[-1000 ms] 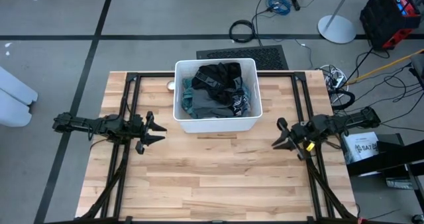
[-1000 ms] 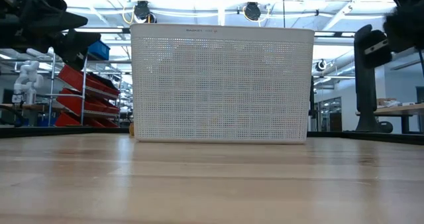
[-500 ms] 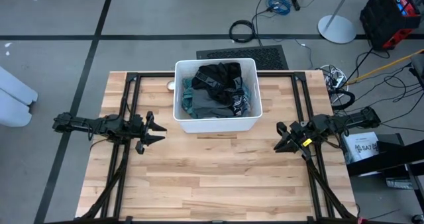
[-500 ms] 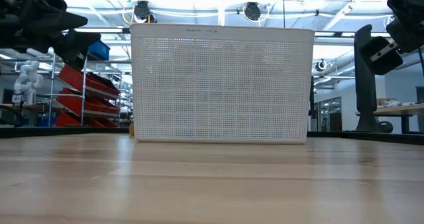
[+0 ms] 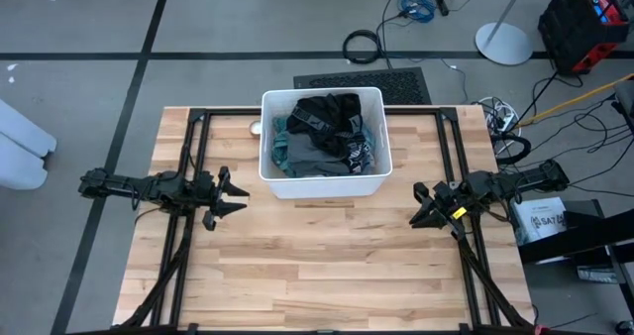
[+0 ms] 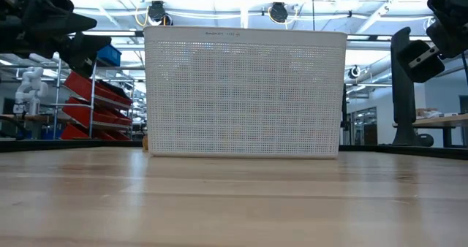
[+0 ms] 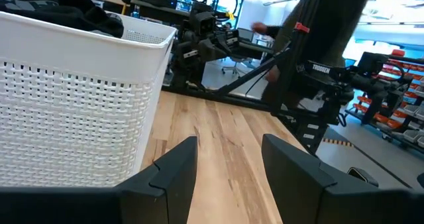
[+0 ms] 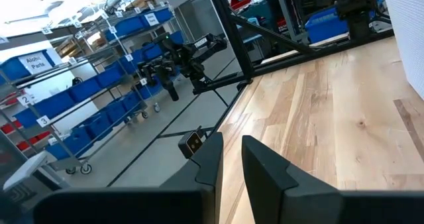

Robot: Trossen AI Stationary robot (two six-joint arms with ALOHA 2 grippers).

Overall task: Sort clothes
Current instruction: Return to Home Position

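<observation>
The clothes [image 5: 322, 132], a heap of black, dark grey, teal and blue pieces, lie inside a white perforated bin [image 5: 323, 186] at the table's far middle. Only a dark piece [image 7: 83, 15] shows over the rim in the left wrist view. My left gripper [image 5: 236, 195] hovers level to the left of the bin's near corner, open and with nothing between its fingers [image 7: 173, 174]. To the right of the bin, my right gripper [image 5: 418, 207] also hovers level above the wood. Its fingers [image 8: 211, 159] are all but closed on nothing.
The bin's near wall [image 6: 245, 93] fills the middle of the low view. A small white round thing [image 5: 255, 128] lies just left of the bin's far corner. Black frame rails [image 5: 188, 147] run along the table's sides. Bare wood [image 5: 327, 266] spreads over the near half.
My right gripper has rolled about its own pointing line while staying in place. Its fingers now show at a different angle in the high and low views. The left arm and the clothes are unmoved.
</observation>
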